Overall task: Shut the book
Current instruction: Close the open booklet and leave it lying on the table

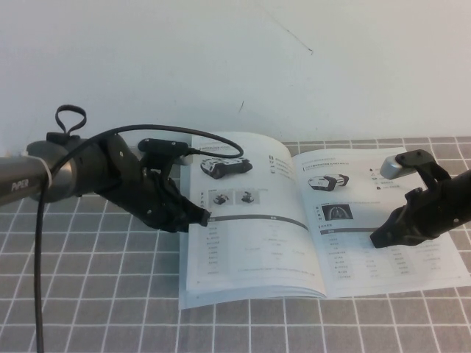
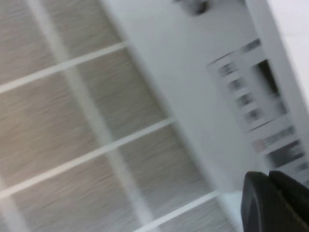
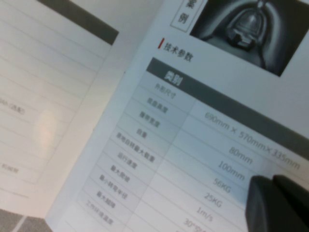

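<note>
left pincer (image 1: 202,218): at the book's (image 1: 257,250) left edge in the high view. Its own wrist view cuts it off at the corner, so only two dark tips pressed together show.
right pincer (image 1: 378,240): over the right page. Same deal in its wrist view, just a dark stub in the corner, tips together.
book print: way too small to read from the high view, and in the left wrist view it's smeared into grey blobs.
right page: partly hidden under the right arm (image 1: 434,206).
arms: both run off the sides of the high view.
table (image 1: 88,294): cropped on every side but the far one.
</note>
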Tool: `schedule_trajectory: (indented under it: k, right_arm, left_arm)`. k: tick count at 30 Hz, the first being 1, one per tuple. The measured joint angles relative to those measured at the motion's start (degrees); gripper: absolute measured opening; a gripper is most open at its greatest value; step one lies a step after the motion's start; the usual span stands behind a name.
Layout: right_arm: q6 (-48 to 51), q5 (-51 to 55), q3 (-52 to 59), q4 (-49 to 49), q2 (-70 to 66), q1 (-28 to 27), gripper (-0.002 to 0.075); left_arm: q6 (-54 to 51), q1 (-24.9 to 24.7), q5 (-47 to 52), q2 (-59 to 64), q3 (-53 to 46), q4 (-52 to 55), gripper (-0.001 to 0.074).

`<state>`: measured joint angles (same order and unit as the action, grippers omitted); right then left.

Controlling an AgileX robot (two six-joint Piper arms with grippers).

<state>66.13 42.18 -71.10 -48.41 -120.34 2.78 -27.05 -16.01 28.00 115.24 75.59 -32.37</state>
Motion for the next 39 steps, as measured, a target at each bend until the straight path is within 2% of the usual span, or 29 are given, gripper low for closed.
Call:
schedule_trajectory:
  k: [3,7,22,39]
  right_arm:
    - [0.0,0.0,0.0,0.0,0.0,0.0,-0.0003]
    - [0.0,0.0,0.0,0.0,0.0,0.0,-0.0003]
    - [-0.08,0.0,0.0,0.0,0.0,0.0,-0.0003]
    - [-0.21,1.58,-0.73,-0.21,-1.67,-0.23,-0.0003]
  left_arm:
    - [10.82,0.0,3.38,0.0,2.36,13.02,-0.0004]
    - [16.88,0.0,5.66,0.0,3.78,20.03,-0.0004]
    - [16.4,-0.27,5.44,2.28,4.31,20.1,-0.0004]
    - [18.49,-0.52,11.43,3.88,8.54,20.54,-0.0004]
